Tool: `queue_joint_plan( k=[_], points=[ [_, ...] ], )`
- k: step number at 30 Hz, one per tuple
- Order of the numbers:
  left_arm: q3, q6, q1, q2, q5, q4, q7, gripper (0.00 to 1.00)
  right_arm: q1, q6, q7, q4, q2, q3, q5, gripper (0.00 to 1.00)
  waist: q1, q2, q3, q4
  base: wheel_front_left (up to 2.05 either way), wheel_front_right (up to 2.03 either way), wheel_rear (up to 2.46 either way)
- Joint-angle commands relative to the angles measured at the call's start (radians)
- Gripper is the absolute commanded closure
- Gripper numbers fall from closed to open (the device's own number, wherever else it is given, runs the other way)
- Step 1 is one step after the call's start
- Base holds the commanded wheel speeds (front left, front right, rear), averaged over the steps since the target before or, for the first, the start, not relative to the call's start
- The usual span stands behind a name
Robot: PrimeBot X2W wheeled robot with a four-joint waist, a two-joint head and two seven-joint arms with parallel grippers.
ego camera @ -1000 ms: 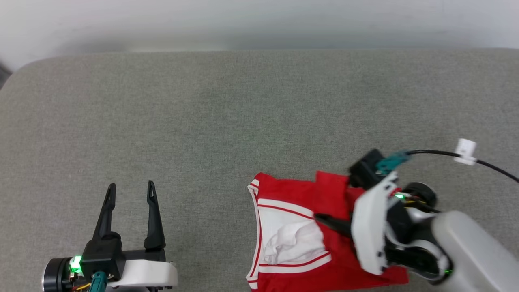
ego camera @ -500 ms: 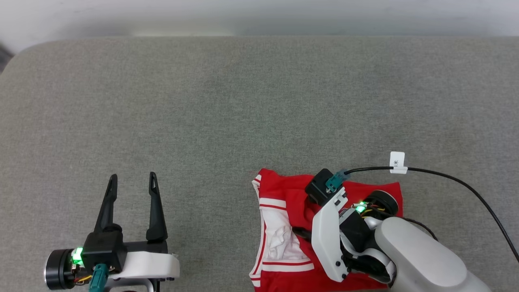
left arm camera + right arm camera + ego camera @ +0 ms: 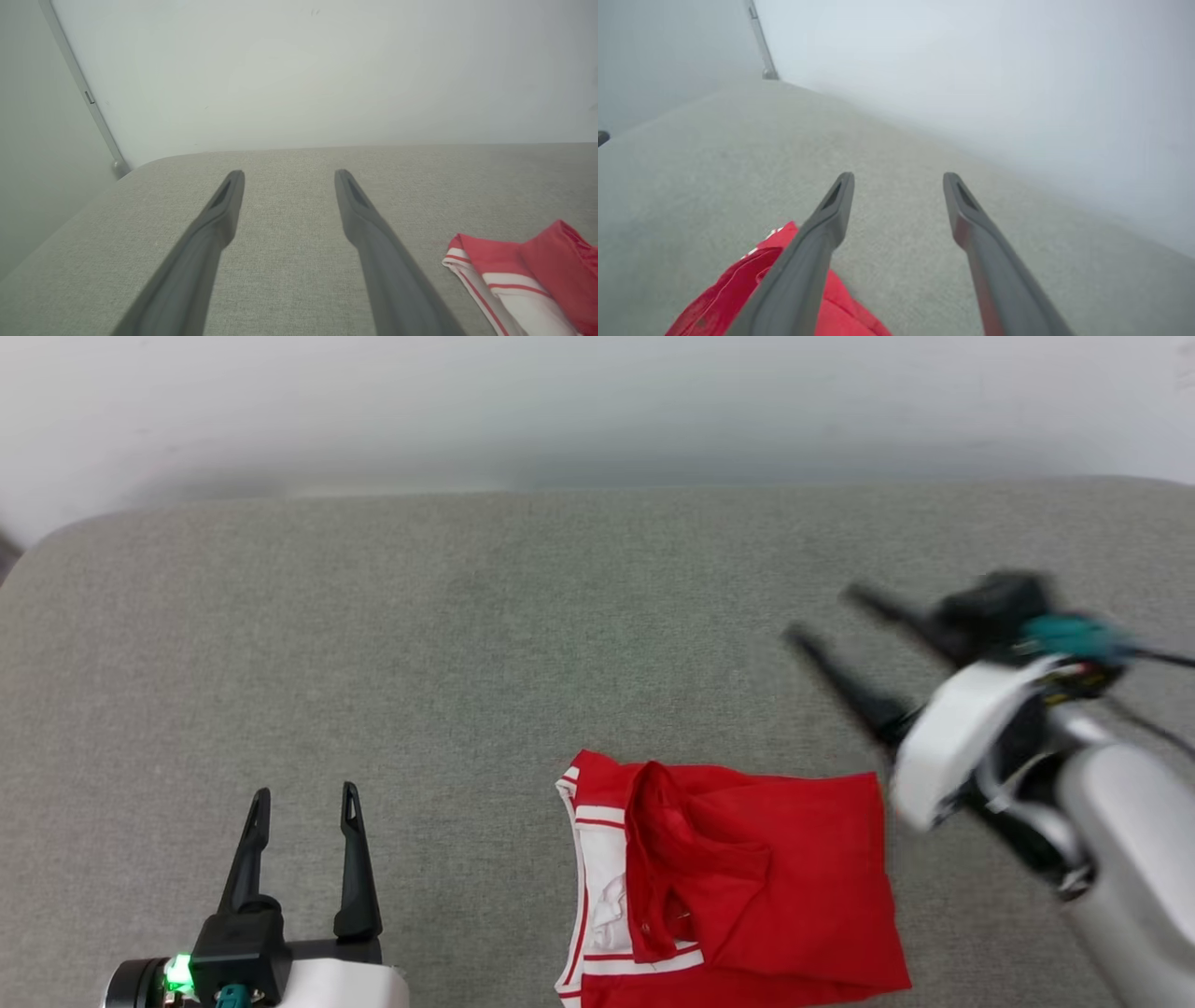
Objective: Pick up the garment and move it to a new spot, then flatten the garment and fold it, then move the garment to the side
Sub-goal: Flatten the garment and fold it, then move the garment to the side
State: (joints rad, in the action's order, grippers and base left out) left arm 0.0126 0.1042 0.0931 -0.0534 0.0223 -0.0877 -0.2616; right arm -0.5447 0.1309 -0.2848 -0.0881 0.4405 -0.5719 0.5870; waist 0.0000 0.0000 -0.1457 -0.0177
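You have the garment [image 3: 794,887] lying folded at the surface's [image 3: 467,644] near edge, right of middle. Your right jaws stand wide apart, holding nothing, beyond its far right corner. Your left jaws gape empty by the near-left corner. Bare surface runs to the far edge.

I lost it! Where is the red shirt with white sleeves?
In the head view, the red shirt with white sleeves lies on the grey fabric surface at the bottom, right of centre, below-left of the right gripper.
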Motion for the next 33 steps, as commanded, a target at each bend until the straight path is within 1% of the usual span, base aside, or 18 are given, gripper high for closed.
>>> queue_joint_plan(
  k=[1,4,6,8,12,15,18,21,27,33],
  points=[
    [-0.003,-0.002,0.013,0.0,0.0,-0.006,-0.004,0.0,0.036,-0.001,0.066,0.01,-0.012,0.085,-0.046,0.0,0.0,0.0,0.016,0.013,0.0,0.0,0.0],
    [-0.003,-0.001,0.023,0.001,-0.002,-0.005,-0.004,0.0,0.094,0.0,0.195,0.018,-0.063,0.268,-0.15,0.0,0.0,0.0,0.029,0.021,0.0,0.0,0.0],
    [-0.002,0.001,0.024,0.001,-0.003,0.0,-0.004,0.0,0.138,0.0,0.275,0.029,-0.087,0.361,-0.232,0.0,0.0,0.0,0.037,0.024,0.0,0.0,0.0],
    [0.0,0.003,0.025,0.002,-0.004,0.005,-0.004,0.0,0.194,0.0,0.344,0.034,-0.131,0.439,-0.284,0.0,0.0,0.0,0.044,0.027,0.0,0.0,0.0],
    [0.003,0.004,0.034,0.002,-0.005,0.01,-0.004,0.0,0.303,0.0,0.461,0.052,-0.196,0.543,-0.372,0.0,0.0,0.0,0.062,0.03,0.0,0.0,0.0],
    [0.005,0.004,0.044,0.002,-0.003,0.011,-0.004,0.0,0.388,0.0,0.51,0.065,-0.258,0.595,-0.396,0.0,0.0,0.0,0.075,0.03,0.0,0.0,0.0],
    [0.006,0.004,0.052,0.002,0.0,0.008,-0.004,0.0,0.466,0.0,0.532,0.075,-0.308,0.623,-0.409,0.0,0.0,0.0,0.086,0.027,0.0,0.0,0.0],
    [0.007,0.003,0.065,0.003,0.003,0.007,-0.004,0.0,0.538,0.0,0.543,0.081,-0.34,0.629,-0.416,0.0,0.0,0.0,0.095,0.023,0.0,0.0,0.0],
    [0.009,-0.003,0.08,0.003,0.006,0.008,-0.004,0.0,0.636,0.0,0.549,0.073,-0.371,0.625,-0.415,0.0,0.0,0.0,0.107,0.013,0.0,0.0,0.0],
    [0.007,-0.004,0.087,0.003,0.006,0.01,-0.004,0.0,0.67,0.0,0.55,0.083,-0.378,0.617,-0.414,0.0,0.0,0.0,0.114,0.01,0.0,0.0,0.0]
  ],
)
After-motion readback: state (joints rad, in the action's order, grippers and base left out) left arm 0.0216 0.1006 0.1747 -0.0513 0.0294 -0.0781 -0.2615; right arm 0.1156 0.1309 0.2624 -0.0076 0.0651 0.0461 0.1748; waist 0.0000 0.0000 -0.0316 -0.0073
